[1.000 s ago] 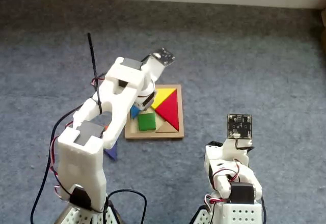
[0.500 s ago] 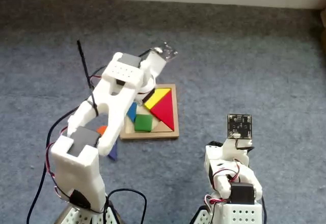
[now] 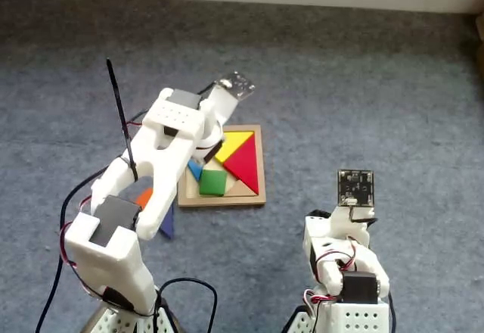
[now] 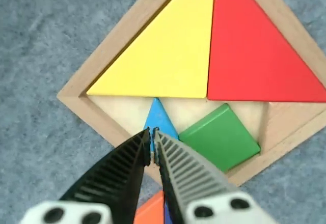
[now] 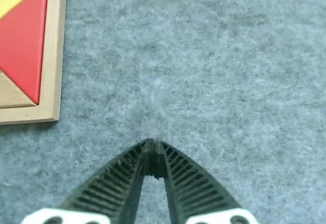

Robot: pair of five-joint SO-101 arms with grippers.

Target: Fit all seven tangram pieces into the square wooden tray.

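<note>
Near the middle of the grey-blue carpeted tabletop (image 3: 378, 83) lies the square wooden tray (image 3: 223, 200), partly filled. A large yellow triangle (image 4: 163, 51) and a large red triangle (image 4: 249, 51) sit edge to edge and take up one half of it. In the other half a green square (image 4: 219, 137) lies tilted, just beside a small blue triangle (image 4: 159, 119), with bare wood showing around them and a plain wood-coloured triangle in the corner past the green square.

The left end effector (image 4: 152, 131) hangs over the tray's edge with its two fingers closed to a hairline gap. Their tips meet right at the blue triangle, and nothing is pinched between them. Whether the tips actually press on the piece cannot be told.

Outside the tray, under the left arm, an orange piece (image 3: 144, 195) lies on the tabletop, and a dark purple piece (image 3: 166, 223) lies just beside it, nearer the arm's base.

The right end effector (image 5: 153, 145) is closed tip to tip with nothing in its grip. It points down at bare carpet, well apart from the tray, whose corner and red triangle show off to one side in the right wrist view.
</note>
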